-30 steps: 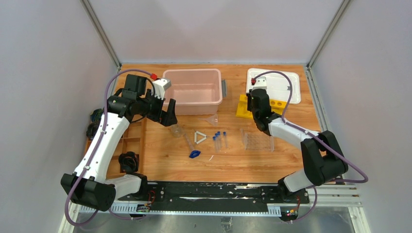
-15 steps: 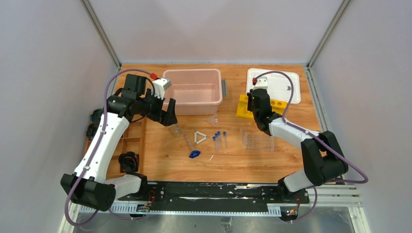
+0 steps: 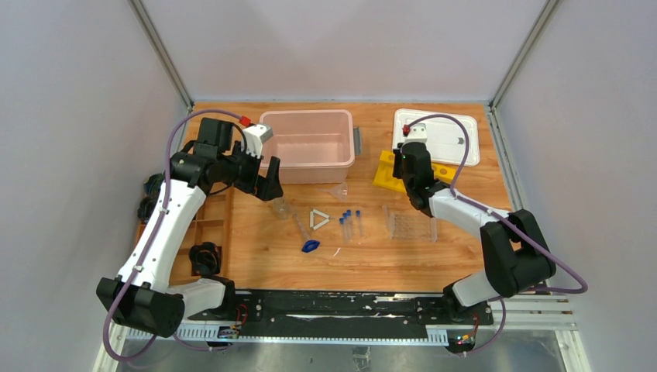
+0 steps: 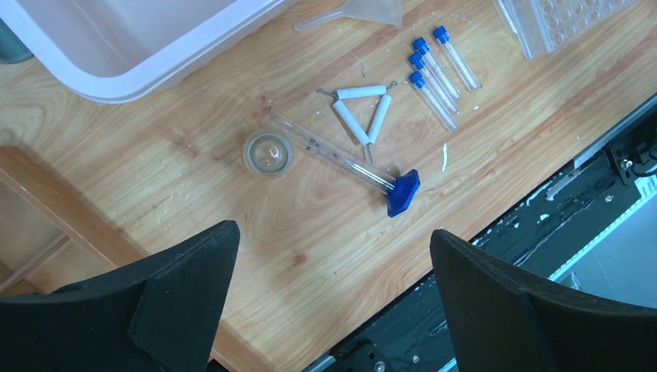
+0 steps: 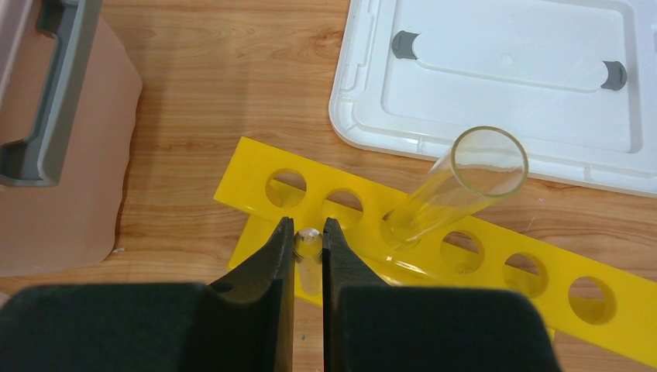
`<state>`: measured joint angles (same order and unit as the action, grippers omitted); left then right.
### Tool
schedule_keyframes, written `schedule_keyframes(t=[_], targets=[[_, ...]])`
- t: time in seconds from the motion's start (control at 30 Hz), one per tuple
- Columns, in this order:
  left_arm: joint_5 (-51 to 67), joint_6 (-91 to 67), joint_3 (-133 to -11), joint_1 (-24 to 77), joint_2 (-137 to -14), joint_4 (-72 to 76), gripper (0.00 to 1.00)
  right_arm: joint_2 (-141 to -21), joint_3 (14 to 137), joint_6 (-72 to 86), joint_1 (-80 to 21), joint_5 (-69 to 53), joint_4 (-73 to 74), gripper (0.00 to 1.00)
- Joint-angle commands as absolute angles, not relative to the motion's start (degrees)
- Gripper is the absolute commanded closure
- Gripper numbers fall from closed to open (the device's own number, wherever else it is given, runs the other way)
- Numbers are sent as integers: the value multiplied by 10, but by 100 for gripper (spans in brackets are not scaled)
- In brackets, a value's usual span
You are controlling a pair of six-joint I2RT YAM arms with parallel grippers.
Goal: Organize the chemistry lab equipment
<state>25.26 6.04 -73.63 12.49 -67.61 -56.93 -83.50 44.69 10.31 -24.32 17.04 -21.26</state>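
Right tool (image 5: 308, 231) is clamping a small clear tube (image 5: 308, 246) just over the yellow plastic tube rack (image 5: 249, 177). A big clear tube (image 5: 445, 194) is leaning in a hole ahead-right of the tool, with the white rectangular lid (image 5: 496, 85) lying beyond. Left tool (image 4: 333, 236) is hanging wide open, and a small clear beaker (image 4: 267, 153) is sitting ahead of it on the wooden counter (image 4: 310, 225).

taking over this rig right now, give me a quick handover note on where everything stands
Left gripper: jaws wide open, empty, above the table near the beaker.
Right gripper: jaws shut on a thin clear tube, over the yellow rack.
Done: one wide clear tube leans in a rack hole.
Left: beaker, funnel, white triangle, blue-footed cylinder and four blue-capped tubes, all loose on the table beside the clear rack.
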Motion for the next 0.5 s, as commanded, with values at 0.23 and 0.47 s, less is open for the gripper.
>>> schedule_keyframes(t=[0.23,0.47], targets=[[261,65,-752,124,-676,-570,0,-829,432,98,-241,221,-179,100],[260,66,-752,124,-672,-570,0,-828,440,110,-246,195,-154,76]])
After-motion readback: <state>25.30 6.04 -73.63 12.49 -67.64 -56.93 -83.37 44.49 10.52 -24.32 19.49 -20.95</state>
